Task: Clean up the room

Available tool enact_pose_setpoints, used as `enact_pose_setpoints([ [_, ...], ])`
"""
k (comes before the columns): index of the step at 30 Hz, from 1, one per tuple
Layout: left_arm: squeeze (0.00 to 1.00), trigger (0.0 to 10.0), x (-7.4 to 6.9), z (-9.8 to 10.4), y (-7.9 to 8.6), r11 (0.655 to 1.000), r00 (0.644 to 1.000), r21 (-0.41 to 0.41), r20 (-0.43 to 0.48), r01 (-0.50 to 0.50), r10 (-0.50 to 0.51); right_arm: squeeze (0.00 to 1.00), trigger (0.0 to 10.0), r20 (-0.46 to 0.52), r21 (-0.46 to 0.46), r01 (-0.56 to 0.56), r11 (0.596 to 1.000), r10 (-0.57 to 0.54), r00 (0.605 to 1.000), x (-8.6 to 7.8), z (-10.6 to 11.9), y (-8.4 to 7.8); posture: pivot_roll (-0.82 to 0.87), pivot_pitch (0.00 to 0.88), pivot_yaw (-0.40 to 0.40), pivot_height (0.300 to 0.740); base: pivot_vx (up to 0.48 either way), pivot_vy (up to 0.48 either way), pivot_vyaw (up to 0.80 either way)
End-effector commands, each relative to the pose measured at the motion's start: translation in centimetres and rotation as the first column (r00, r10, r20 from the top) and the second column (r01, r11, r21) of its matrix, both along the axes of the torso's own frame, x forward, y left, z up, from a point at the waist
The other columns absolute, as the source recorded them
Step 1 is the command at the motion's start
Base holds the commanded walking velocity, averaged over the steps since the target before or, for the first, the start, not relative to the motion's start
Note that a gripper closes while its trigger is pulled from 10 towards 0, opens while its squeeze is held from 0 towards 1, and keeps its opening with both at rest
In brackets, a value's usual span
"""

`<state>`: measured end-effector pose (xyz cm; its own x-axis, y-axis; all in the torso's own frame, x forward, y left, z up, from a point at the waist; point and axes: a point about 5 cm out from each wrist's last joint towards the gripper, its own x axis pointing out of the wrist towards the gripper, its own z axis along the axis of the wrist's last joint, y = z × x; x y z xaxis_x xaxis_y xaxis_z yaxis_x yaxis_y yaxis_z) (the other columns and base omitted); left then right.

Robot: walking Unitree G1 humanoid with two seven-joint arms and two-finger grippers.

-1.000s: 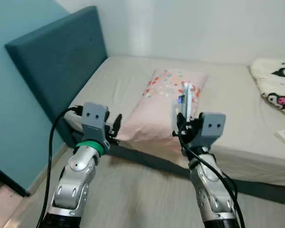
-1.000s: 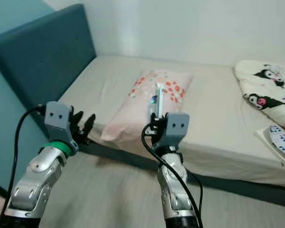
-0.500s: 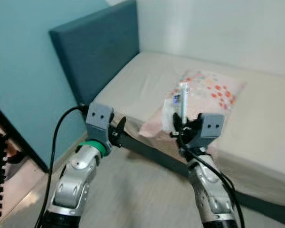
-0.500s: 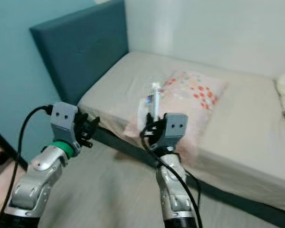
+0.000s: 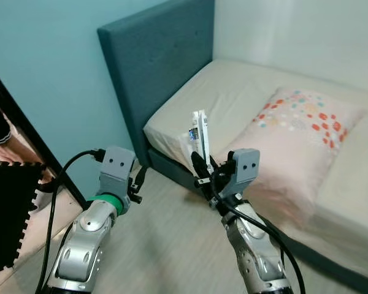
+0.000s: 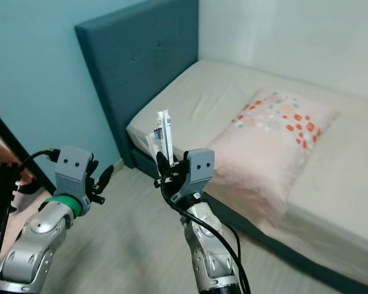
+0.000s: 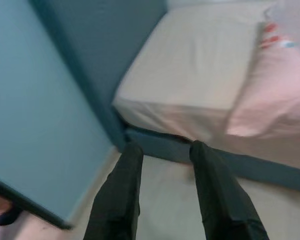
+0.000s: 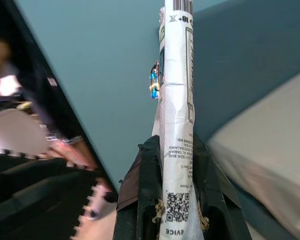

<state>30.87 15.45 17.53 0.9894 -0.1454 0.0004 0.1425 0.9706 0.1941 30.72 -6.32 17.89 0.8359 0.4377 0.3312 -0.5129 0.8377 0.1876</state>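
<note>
Here, the right gripper [image 5: 203, 170] pinches a thin white packet [image 5: 200, 133] upright beside the bed [image 5: 245, 92], the left gripper [image 7: 162, 170] open and empty; a jolt could slip the packet loose.

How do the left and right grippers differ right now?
The right gripper has its fingers shut on a flat white packet that stands upright; the left gripper has its fingers apart with nothing between them. The right gripper is nearer the bed; the left is nearer the wall, at about the same height above the floor. Both have two black fingers.
</note>
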Motion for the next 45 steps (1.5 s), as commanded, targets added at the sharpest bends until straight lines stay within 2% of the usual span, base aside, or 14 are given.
enact_pose_setpoints([
  [1, 0.00, 10.0, -0.1, -0.1, 0.7, 1.000, 1.000, 0.004, -0.016, -0.023, 0.023, 0.00, 10.0, -0.010, 0.001, -0.047, 0.999, 0.047, 0.999, -0.3, -0.2, 0.7, -0.04, 0.027, 0.148, 0.738, 0.000, 0.000, 0.73],
  [10, 0.00, 10.0, -0.8, -0.4, 2.6, 0.994, 0.994, 0.023, -0.024, -0.105, 0.106, 0.00, 10.0, -0.003, -0.015, -0.139, 0.990, 0.139, 0.990, -0.7, 0.0, 1.8, -0.04, 0.035, 0.151, 0.738, 0.000, 0.000, 0.72],
  [11, 0.00, 10.0, -1.0, -1.0, 3.0, 0.993, 0.992, 0.015, -0.043, -0.119, 0.120, 0.00, 10.0, -0.003, -0.066, -0.145, 0.987, 0.146, 0.989, -0.7, -0.4, 1.7, -0.04, 0.038, 0.146, 0.738, 0.000, 0.000, 0.73],
  [12, 0.00, 10.0, -1.5, -2.9, 3.9, 0.986, 0.981, -0.002, -0.098, -0.168, 0.167, 0.00, 10.0, -0.018, -0.143, -0.146, 0.979, 0.145, 0.989, -0.7, -1.3, 1.2, -0.04, 0.038, 0.146, 0.738, 0.000, 0.000, 0.73],
  [14, 0.00, 10.0, -1.5, -2.9, 3.9, 0.986, 0.981, -0.002, -0.098, -0.168, 0.167, 0.00, 10.0, -0.018, -0.143, -0.146, 0.979, 0.145, 0.989, -0.7, -1.3, 1.2, -0.04, 0.038, 0.146, 0.738, 0.000, 0.000, 0.73],
  [19, 0.00, 10.0, -2.5, -5.5, 5.2, 0.960, 0.950, -0.021, -0.155, -0.278, 0.272, 0.00, 10.0, -0.081, -0.201, -0.140, 0.970, 0.126, 0.989, -0.3, -3.1, -0.4, -0.03, 0.049, 0.080, 0.738, 0.000, 0.000, 0.72],
  [23, 0.00, 10.0, -3.5, -5.0, 6.0, 0.938, 0.933, -0.025, -0.117, -0.344, 0.339, 0.00, 10.0, -0.104, -0.254, -0.178, 0.951, 0.156, 0.982, 0.4, -3.8, -0.5, 0.05, 0.060, 0.018, 0.738, 0.000, 0.000, 0.71],
  [27, 0.00, 10.0, -4.2, -4.7, 6.4, 0.932, 0.928, -0.017, -0.100, -0.362, 0.359, 0.00, 10.0, -0.100, -0.280, -0.186, 0.942, 0.164, 0.981, 0.8, -3.6, -0.5, 0.06, 0.068, 0.014, 0.738, 0.000, 0.000, 0.71],
  [31, 0.00, 10.0, -4.5, -4.7, 6.4, 0.930, 0.926, -0.019, -0.099, -0.367, 0.363, 0.00, 10.0, -0.100, -0.299, -0.172, 0.938, 0.149, 0.984, 1.1, -3.5, -0.9, 0.06, 0.075, 0.018, 0.738, 0.000, 0.000, 0.71],
  [32, 0.00, 10.0, -4.5, -4.7, 5.6, 0.942, 0.939, -0.026, -0.101, -0.333, 0.329, 0.00, 10.0, -0.109, -0.339, -0.109, 0.935, 0.076, 0.991, 1.4, -3.9, -2.9, 0.02, 0.082, 0.038, 0.738, 0.000, 0.000, 0.71],
  [34, 0.00, 10.0, -4.5, -4.7, 5.6, 0.942, 0.939, -0.026, -0.101, -0.333, 0.329, 0.00, 10.0, -0.109, -0.339, -0.109, 0.935, 0.076, 0.991, 1.4, -3.9, -2.9, 0.02, 0.082, 0.038, 0.738, 0.000, 0.000, 0.71],
  [36, 0.00, 10.0, -3.7, -4.3, 4.2, 0.963, 0.961, -0.041, -0.091, -0.267, 0.263, 0.00, 10.0, -0.113, -0.356, -0.041, 0.934, 0.001, 0.994, 1.3, -4.2, -4.9, -0.02, 0.090, 0.058, 0.738, 0.000, 0.000, 0.71],
  [41, 0.00, 10.0, -2.4, -3.8, 3.0, 0.974, 0.975, -0.061, -0.064, -0.217, 0.213, 0.00, 10.0, -0.110, -0.352, -0.007, 0.936, -0.034, 0.993, 0.8, -4.4, -5.6, -0.05, 0.084, 0.073, 0.738, 0.000, 0.000, 0.71],
  [45, 0.00, 10.0, -1.9, -3.5, 2.4, 0.977, 0.979, -0.062, -0.050, -0.202, 0.199, 0.00, 10.0, -0.110, -0.332, -0.005, 0.943, -0.033, 0.993, 0.6, -4.6, -5.2, -0.06, 0.081, 0.076, 0.738, 0.000, 0.000, 0.71],
])
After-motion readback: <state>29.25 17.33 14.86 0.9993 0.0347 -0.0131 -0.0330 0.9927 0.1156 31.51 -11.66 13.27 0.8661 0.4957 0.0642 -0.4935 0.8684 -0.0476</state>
